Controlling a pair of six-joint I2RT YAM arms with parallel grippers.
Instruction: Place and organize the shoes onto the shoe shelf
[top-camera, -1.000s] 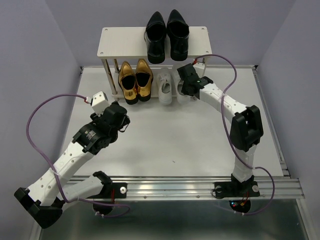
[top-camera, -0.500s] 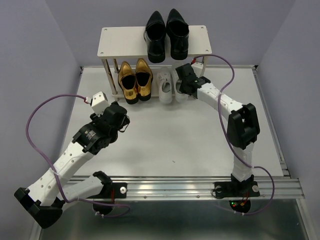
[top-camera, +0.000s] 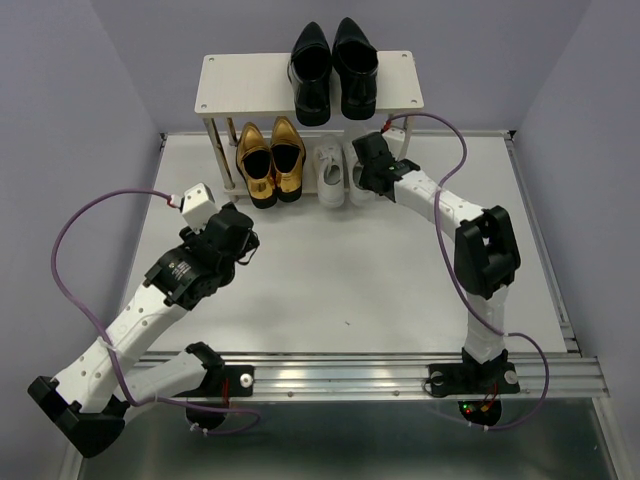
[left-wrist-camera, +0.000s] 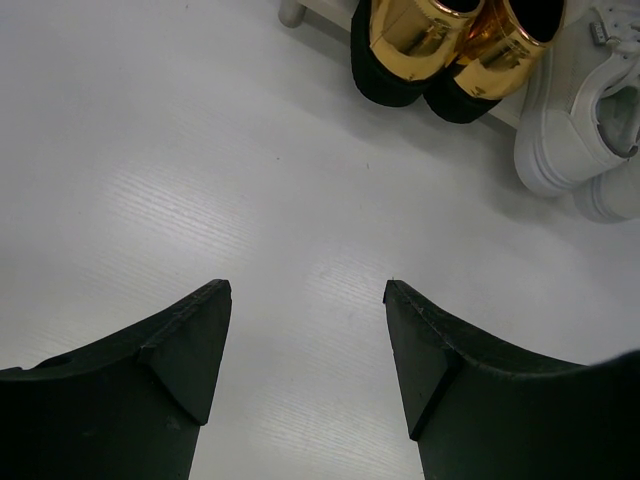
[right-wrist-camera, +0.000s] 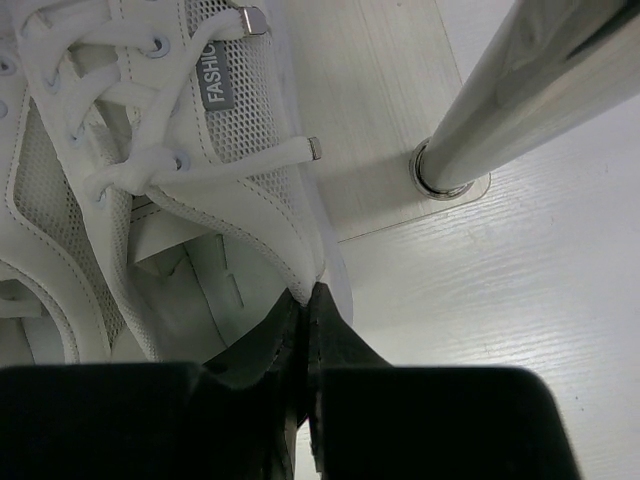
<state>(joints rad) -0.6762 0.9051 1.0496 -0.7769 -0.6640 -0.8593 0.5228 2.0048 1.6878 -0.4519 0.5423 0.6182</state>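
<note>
The shoe shelf (top-camera: 235, 85) stands at the back. Two black dress shoes (top-camera: 332, 70) sit on its top board. Two gold loafers (top-camera: 271, 160) and two white sneakers (top-camera: 331, 175) sit on the lower tier. My right gripper (top-camera: 366, 182) is shut on the collar of the second white sneaker (right-wrist-camera: 200, 170), beside the first one at the shelf's right leg (right-wrist-camera: 520, 90). My left gripper (top-camera: 243, 240) is open and empty over the table, in front of the loafers (left-wrist-camera: 440, 50); its fingertips (left-wrist-camera: 205, 320) frame bare table.
The shelf's silver legs (top-camera: 214, 150) stand at its corners. The table's raised rim (top-camera: 535, 240) runs along the right side. The grey table surface (top-camera: 340, 280) lies between the arms. Purple cables loop off both wrists.
My right gripper has pushed the white sneaker a little left and further under the shelf. The left arm has not moved.
</note>
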